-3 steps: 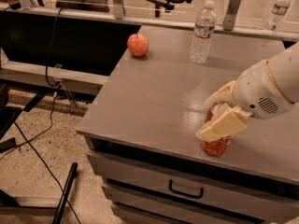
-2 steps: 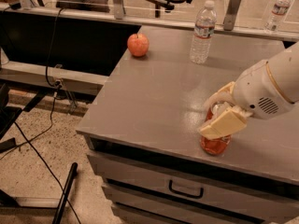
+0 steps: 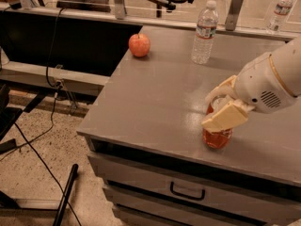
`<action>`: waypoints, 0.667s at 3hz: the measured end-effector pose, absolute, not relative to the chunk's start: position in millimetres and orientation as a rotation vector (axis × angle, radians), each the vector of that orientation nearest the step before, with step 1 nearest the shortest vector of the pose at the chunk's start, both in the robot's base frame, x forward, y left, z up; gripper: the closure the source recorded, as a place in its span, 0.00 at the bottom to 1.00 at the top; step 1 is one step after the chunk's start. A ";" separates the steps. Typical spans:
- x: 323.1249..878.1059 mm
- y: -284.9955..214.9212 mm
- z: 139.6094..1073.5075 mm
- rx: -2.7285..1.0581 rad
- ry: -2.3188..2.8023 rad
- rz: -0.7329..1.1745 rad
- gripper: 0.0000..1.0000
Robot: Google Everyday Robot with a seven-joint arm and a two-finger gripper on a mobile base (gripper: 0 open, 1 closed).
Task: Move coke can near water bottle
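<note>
- Lifting is the step in hand: the gripper (image 3: pixel 210 111) sits over the front right part of the table (image 3: pixel 160 93), with a pale finger on either side of the coke can (image 3: pixel 217 138).
- Its jaws look clenched on the can, one finger across the front and the other curled behind. The fingers hide the contact itself, so a firm hold is probably right, not certain.
- The can is close to the table's front edge, well apart from the water bottle (image 3: pixel 204 32), which stands toward the back edge, off to the right of an apple (image 3: pixel 139 45).
- The can stands upright, its long axis vertical and its top up under the fingers. Its base seems to be just leaving the table, so I judge the lift just begun.
- The bottle is upright too, cap on top.
- The next move calls for a little more lift, then a carry away from the front edge toward the back of the table, keeping the can's axis vertical.
- It should be set down just beside the bottle without touching it, since a tall, light bottle would likely tip at a knock.
</note>
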State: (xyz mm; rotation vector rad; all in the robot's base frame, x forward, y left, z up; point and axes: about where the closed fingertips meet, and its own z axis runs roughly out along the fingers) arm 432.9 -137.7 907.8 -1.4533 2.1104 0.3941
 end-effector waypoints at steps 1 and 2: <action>475.6 -155.1 938.3 -1.415 2.064 0.335 1.00; 521.6 -180.5 962.1 -1.348 2.047 0.301 1.00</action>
